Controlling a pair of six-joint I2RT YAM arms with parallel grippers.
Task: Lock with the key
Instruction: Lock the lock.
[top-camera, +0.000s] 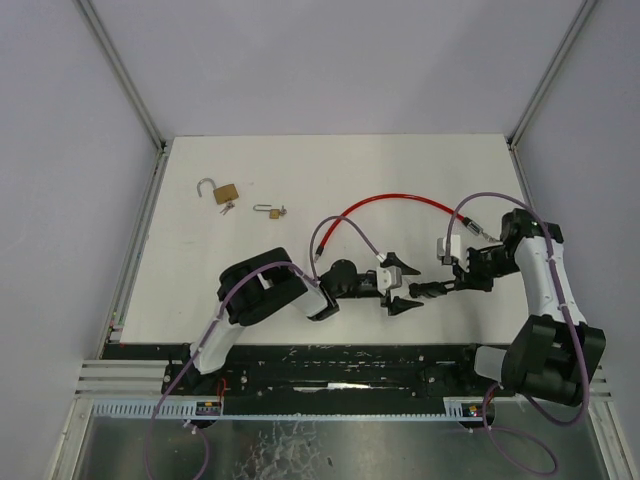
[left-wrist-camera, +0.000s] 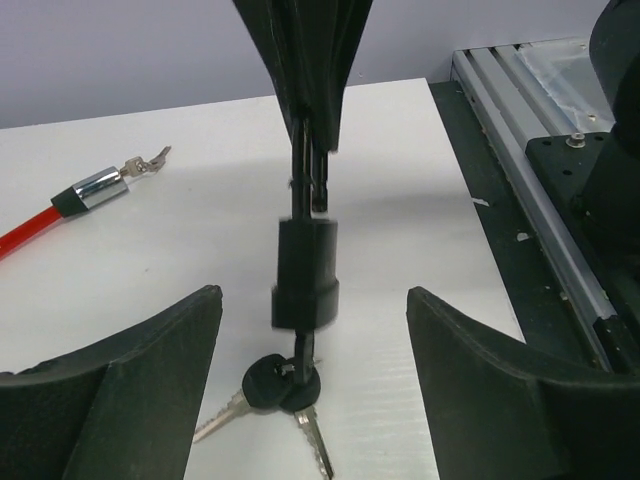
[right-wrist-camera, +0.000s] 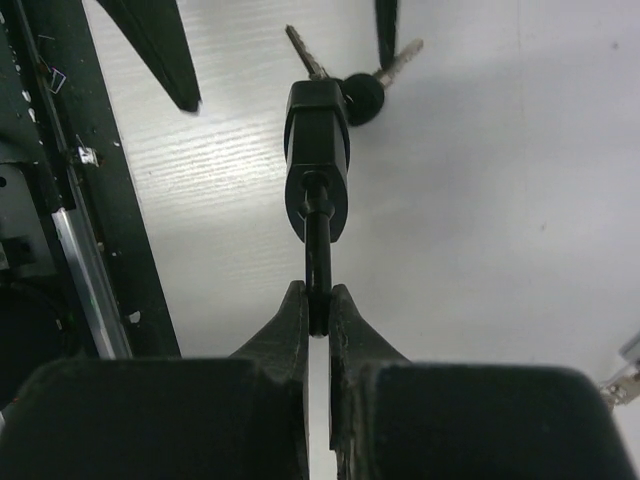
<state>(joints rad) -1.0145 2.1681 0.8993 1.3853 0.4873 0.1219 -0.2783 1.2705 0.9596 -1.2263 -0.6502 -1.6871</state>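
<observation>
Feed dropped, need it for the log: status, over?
Right claw shut on padlock shackle. Left claw open, flanking the keys. Nothing blocking.

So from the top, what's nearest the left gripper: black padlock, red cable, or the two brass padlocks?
From the left gripper:
1. black padlock, at its fingertips.
2. red cable, toward the back.
3. small brass padlock, back left.
4. big brass padlock, farthest left.
</observation>
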